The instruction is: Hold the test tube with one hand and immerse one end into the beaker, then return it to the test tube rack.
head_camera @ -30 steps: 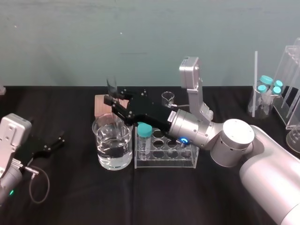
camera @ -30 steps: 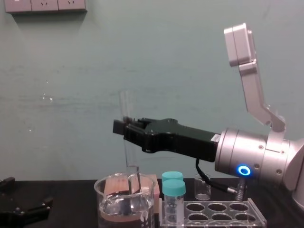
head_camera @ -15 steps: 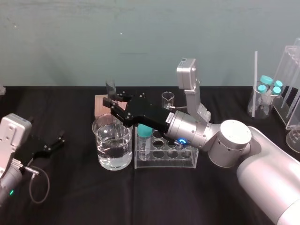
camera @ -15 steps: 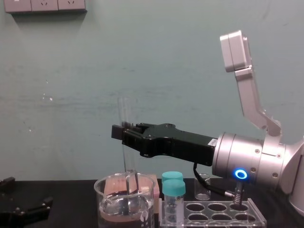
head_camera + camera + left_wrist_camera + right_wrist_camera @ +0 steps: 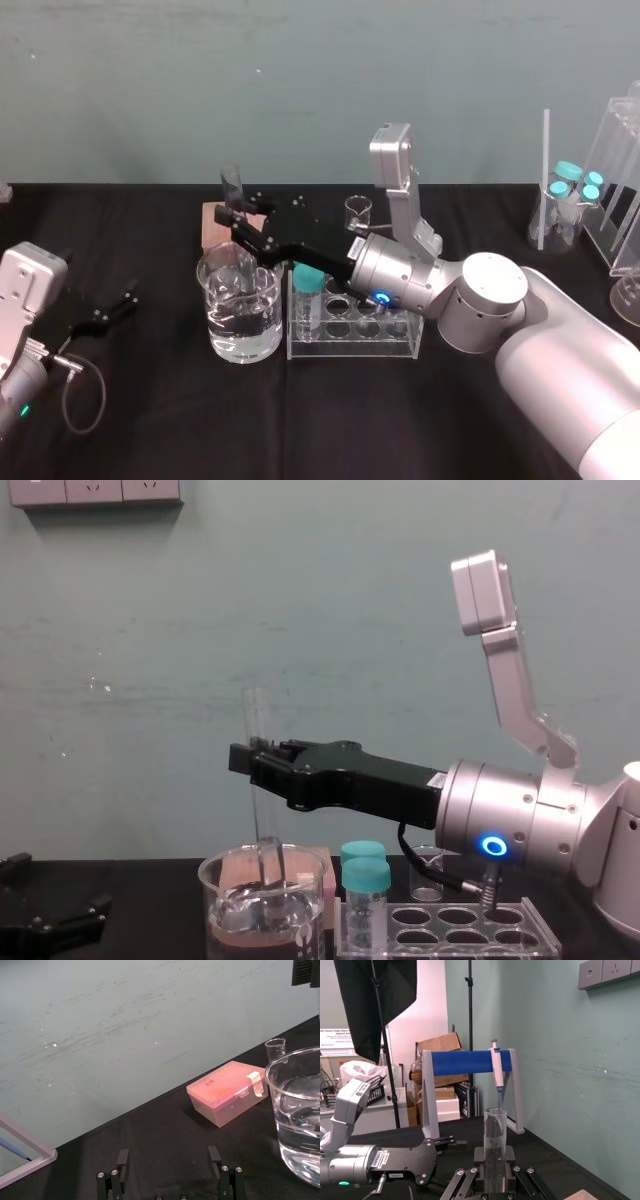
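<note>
Change since a second ago: the right gripper [image 5: 250,760] has dropped lower and slid a little toward the robot's left, carrying the test tube [image 5: 257,780] with it. The tube's rounded end, then just inside the rim of the beaker [image 5: 222,885], now sits deeper in the glass, down at the water. Whether the tip is under the surface cannot be told. The water in the head view shows ripples around the tube. The arm's elbow link behind has tipped further left too.

Right gripper: fingers clamped on the tube's upper half, tube near upright and leaning slightly, its open mouth above the fingers. The right wrist view shows the tube [image 5: 495,1135] standing pinched between both fingers.

Left gripper [image 5: 168,1160]: parked low on the table at the robot's left, fingers spread wide, nothing between them. No change there.

Rack [image 5: 400,346] stands just beside the beaker, on its right, with a teal-capped vial [image 5: 307,293] in the hole nearest the beaker. A pink box [image 5: 227,1092] lies behind the beaker, and a tiny beaker [image 5: 358,209] behind the rack.

Writing: white sticker [image 5: 358,246] on the right arm's wrist, print too small to read. Beaker markings not legible.
</note>
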